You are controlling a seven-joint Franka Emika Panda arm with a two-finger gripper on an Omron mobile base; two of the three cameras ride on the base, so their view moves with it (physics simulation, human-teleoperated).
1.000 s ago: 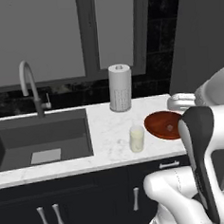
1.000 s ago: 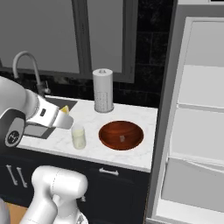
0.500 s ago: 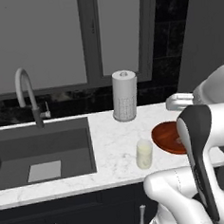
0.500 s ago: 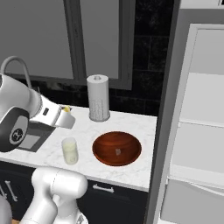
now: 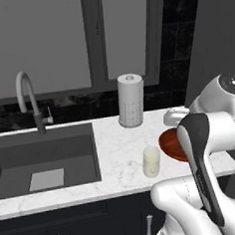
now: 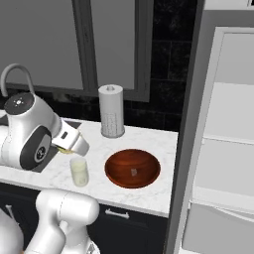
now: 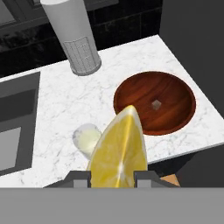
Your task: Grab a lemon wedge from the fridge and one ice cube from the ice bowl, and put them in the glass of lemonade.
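Observation:
My gripper (image 7: 110,176) is shut on the lemon wedge (image 7: 118,148), a yellow slice that stands up between the two fingertips. The glass of lemonade (image 7: 87,136) stands on the white marble counter just beyond the wedge and slightly left. In the right base view the hand (image 6: 73,142) hovers just above and left of the glass (image 6: 79,171), with a yellow sliver of the wedge (image 6: 63,149) showing under it. The ice bowl (image 6: 132,167) sits right of the glass, and one ice cube (image 6: 133,172) lies in it. The bowl (image 7: 154,103) and cube (image 7: 156,103) also show from the hand. The fridge (image 6: 223,149) stands open at the right.
A white paper towel roll (image 5: 131,107) on a grey perforated holder stands behind the glass (image 5: 151,161). A dark sink (image 5: 43,160) with a curved faucet (image 5: 28,96) lies to the left. My own arm covers part of the bowl (image 5: 167,143) in the left base view.
Both base views have shifted, so the base has driven and the counter looks nearer. The gripper still holds the lemon wedge, now closer above the glass.

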